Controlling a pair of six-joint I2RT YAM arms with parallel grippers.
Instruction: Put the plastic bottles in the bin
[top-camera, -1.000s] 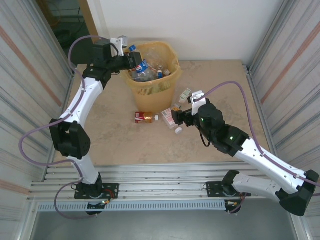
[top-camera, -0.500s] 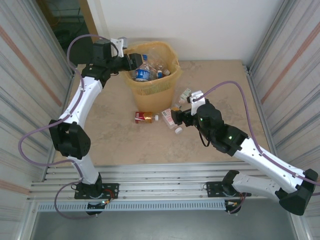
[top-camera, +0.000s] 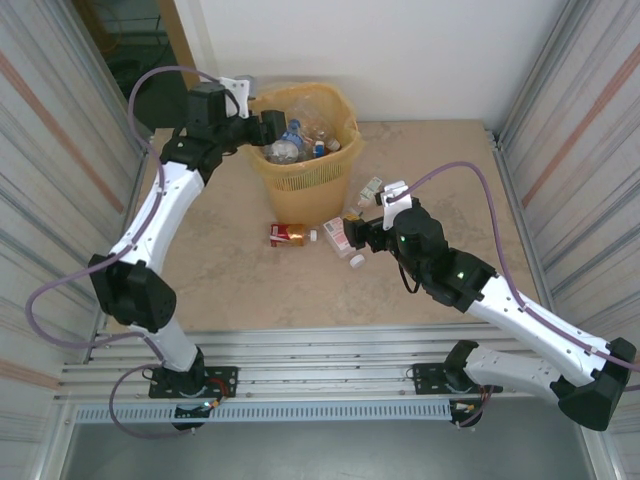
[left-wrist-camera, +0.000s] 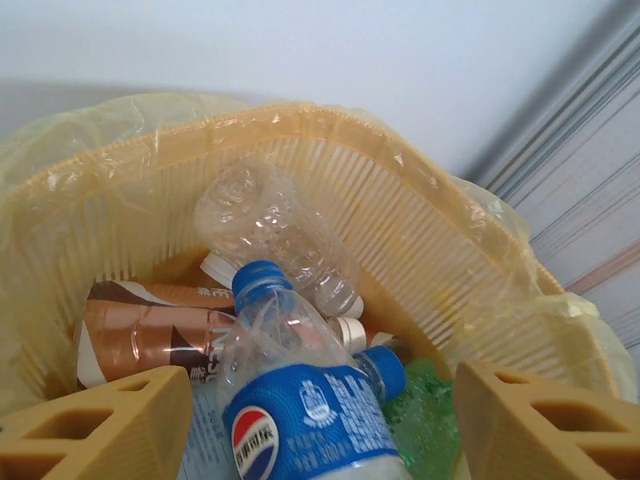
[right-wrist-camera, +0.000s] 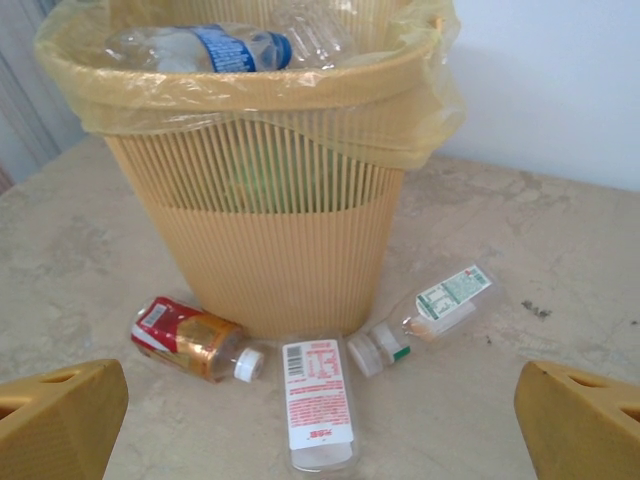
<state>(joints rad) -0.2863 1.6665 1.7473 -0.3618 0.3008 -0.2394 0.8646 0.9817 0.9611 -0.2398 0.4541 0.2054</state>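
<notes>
A second ago the left gripper (top-camera: 268, 125) was clamped on the blue-labelled bottle (left-wrist-camera: 310, 420) over the bin (top-camera: 300, 180). Its jaws have since spread, and the fingers (left-wrist-camera: 110, 425) now stand open with a gap on each side of the bottle. The bottle has dropped and lies in the bin, cap up, on top of a brown-labelled bottle (left-wrist-camera: 150, 335), a clear bottle (left-wrist-camera: 275, 235) and a green bottle (left-wrist-camera: 425, 420). The gripper has drawn back a little toward the bin's left rim. The right gripper (top-camera: 356, 236) has not moved; it hangs wide open, holding nothing, well above the table (top-camera: 450, 180). Three bottles lie there as before, near the bin's foot: a red-labelled one (right-wrist-camera: 190, 340), a white-labelled one (right-wrist-camera: 315, 400) and a green-printed one (right-wrist-camera: 430, 310).
</notes>
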